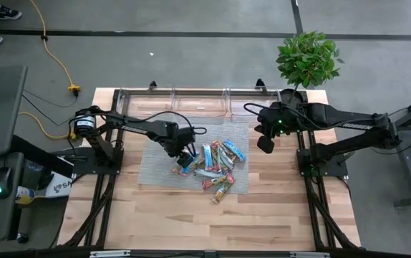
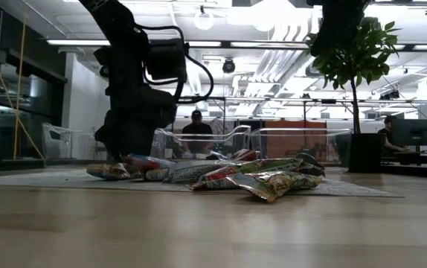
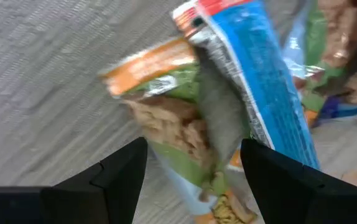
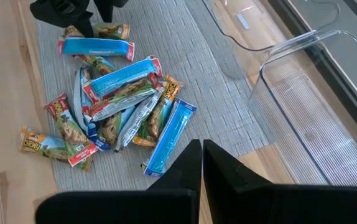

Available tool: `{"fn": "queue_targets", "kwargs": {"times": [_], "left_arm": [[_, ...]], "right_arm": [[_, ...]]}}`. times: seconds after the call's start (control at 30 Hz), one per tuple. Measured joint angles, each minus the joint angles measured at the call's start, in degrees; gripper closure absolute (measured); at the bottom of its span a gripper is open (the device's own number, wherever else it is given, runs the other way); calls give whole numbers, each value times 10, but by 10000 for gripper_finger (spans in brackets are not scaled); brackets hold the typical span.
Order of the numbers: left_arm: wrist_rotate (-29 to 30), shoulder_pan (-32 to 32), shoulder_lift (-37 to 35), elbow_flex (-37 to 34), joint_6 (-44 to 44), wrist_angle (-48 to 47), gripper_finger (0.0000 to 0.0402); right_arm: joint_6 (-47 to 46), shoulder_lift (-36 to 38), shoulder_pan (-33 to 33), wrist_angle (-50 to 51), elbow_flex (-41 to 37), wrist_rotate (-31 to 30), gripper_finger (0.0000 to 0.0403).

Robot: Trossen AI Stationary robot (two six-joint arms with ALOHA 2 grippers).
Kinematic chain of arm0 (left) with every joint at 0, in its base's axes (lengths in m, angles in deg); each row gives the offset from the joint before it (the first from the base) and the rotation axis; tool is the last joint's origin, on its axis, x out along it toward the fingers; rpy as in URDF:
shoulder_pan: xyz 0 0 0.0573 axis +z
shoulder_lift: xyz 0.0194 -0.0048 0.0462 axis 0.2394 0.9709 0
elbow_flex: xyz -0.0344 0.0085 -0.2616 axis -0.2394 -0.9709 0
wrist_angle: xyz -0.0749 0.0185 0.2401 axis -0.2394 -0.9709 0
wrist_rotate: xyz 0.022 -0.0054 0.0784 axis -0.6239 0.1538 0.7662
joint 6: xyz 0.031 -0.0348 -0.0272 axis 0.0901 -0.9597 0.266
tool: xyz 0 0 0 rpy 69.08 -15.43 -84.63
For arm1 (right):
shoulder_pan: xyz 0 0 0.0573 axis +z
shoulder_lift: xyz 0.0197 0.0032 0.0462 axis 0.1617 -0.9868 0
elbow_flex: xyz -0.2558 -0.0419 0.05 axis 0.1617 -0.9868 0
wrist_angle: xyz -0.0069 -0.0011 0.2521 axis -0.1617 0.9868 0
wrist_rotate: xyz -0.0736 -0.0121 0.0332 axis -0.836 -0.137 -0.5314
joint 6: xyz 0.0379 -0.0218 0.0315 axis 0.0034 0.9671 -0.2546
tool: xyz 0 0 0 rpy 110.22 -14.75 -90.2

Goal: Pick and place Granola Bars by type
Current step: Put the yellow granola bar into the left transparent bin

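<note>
The granola bars (image 1: 216,166) lie heaped on the grey mat (image 1: 155,168) at mid-table, their long axes pointing every way. The left gripper (image 1: 185,159) is down at the pile's left edge, fingers spread around a green-and-orange bar (image 3: 178,124). The right gripper (image 1: 266,143) hangs near the clear bins (image 1: 198,102), fingers pressed together.
</note>
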Motion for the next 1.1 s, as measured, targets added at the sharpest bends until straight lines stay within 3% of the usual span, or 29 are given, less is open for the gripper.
{"fn": "queue_targets", "kwargs": {"times": [0.33,0.8,1.1], "left_arm": [[31,0,11,2,-31,-2,163],[29,0,4,-1,-44,-4,337],[26,0,-119,-1,-93,-18,345]], "right_arm": [[-6,0,0,0,0,0,402],[-9,0,0,0,0,0,402],[-9,0,0,0,0,0,402]]}}
